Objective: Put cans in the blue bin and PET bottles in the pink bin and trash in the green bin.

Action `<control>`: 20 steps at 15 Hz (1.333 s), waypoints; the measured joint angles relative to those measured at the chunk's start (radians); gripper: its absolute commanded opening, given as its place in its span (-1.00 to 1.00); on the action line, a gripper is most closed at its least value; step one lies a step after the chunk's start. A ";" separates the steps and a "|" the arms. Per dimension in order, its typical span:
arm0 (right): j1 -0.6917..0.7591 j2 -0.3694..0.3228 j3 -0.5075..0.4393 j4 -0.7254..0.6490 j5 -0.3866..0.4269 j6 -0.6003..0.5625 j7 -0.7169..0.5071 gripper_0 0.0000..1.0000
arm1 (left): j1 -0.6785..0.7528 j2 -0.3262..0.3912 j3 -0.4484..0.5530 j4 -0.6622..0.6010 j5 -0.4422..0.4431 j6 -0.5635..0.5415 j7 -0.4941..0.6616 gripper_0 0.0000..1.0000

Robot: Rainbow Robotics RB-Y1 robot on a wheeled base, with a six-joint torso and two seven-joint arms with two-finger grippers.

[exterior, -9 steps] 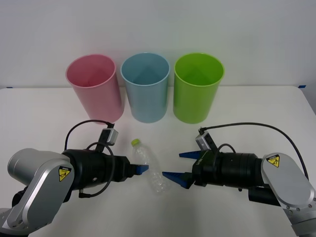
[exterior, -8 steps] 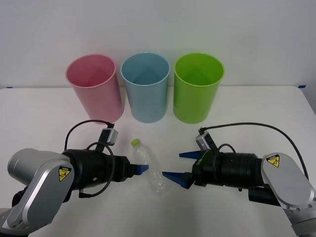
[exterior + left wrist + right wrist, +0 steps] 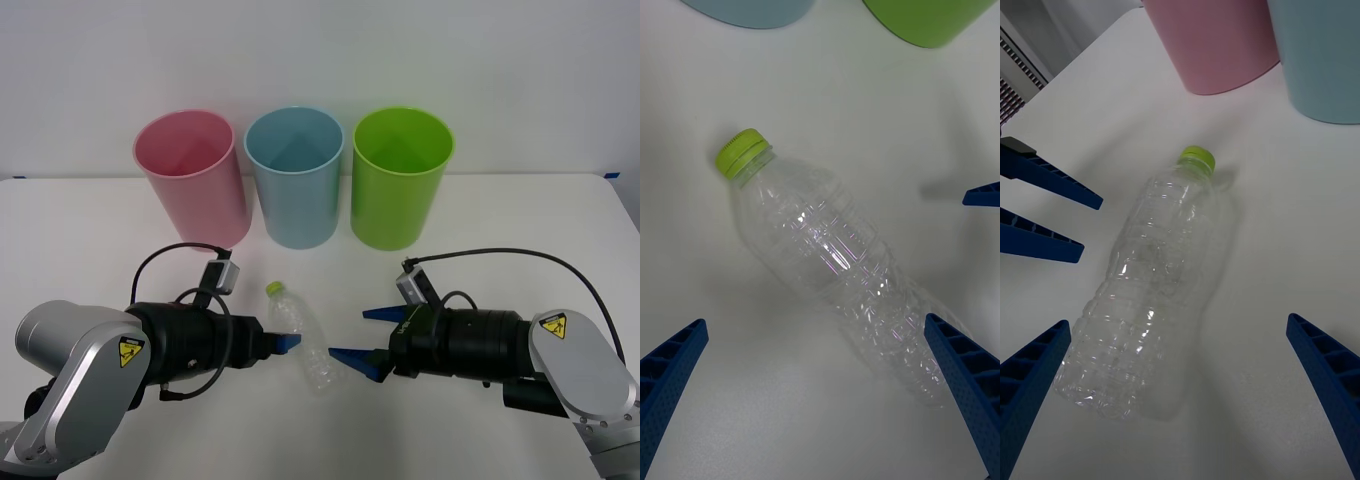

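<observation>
**Observer:** What sits on the table [image 3: 90,210] right now?

**Operator:** I see 3 bins in a row along the far edge: the pink bin [image 3: 192,175] on my left, the blue bin [image 3: 295,175] in the middle, the green bin [image 3: 401,175] on my right. The PET bottle [image 3: 301,335] lies on its side in front of the bins, roughly midway across, its yellow-green cap [image 3: 273,288] pointing toward the bins.

**Observer:** And the arms?

**Operator:** The left gripper [image 3: 285,335] is low, just beside the bottle on its left. Its 2 blue fingers stand wide apart and hold nothing. The right gripper [image 3: 362,340] is just beside the bottle on its right, fingers equally wide and empty. The bottle lies between the 2 grippers; neither finger looks to be pressing it.

**Observer:** Has anything changed in the last half second?

**Operator:** No. Arms, bottle and bins sit exactly where they were 0.6 s ago. I read that as a pause before a grasp, so the sorting has not begun; the bottle's trip to the pink bin is all ahead.
</observation>
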 measured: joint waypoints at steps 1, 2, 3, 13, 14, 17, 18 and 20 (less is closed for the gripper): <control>0.000 0.000 0.000 0.000 0.000 0.000 0.000 1.00 | 0.000 0.000 0.000 0.000 0.000 0.000 0.000 1.00; 0.000 0.000 0.000 0.000 0.000 0.000 0.000 1.00 | 0.000 0.000 0.000 0.000 0.000 0.000 0.000 1.00; 0.000 0.000 0.000 0.000 0.000 0.000 0.000 1.00 | 0.000 0.000 0.000 0.000 0.000 0.000 0.000 1.00; 0.000 0.000 0.000 0.000 0.000 0.000 0.000 1.00 | 0.000 0.000 0.000 0.000 0.000 0.000 0.000 1.00; 0.000 0.000 0.000 0.000 0.000 0.000 0.000 1.00 | 0.000 0.000 0.000 0.000 0.000 0.000 0.000 1.00; 0.000 0.000 0.000 0.000 0.000 0.000 0.000 1.00 | 0.006 -0.011 -0.001 -0.009 -0.005 -0.039 -0.085 1.00; 0.000 0.000 0.000 0.000 0.000 0.000 0.000 1.00 | 0.008 -0.011 0.005 -0.010 -0.005 -0.051 -0.117 1.00; 0.000 0.000 0.000 0.000 0.000 0.000 0.000 1.00 | 0.014 -0.012 0.012 -0.011 -0.006 -0.038 -0.123 1.00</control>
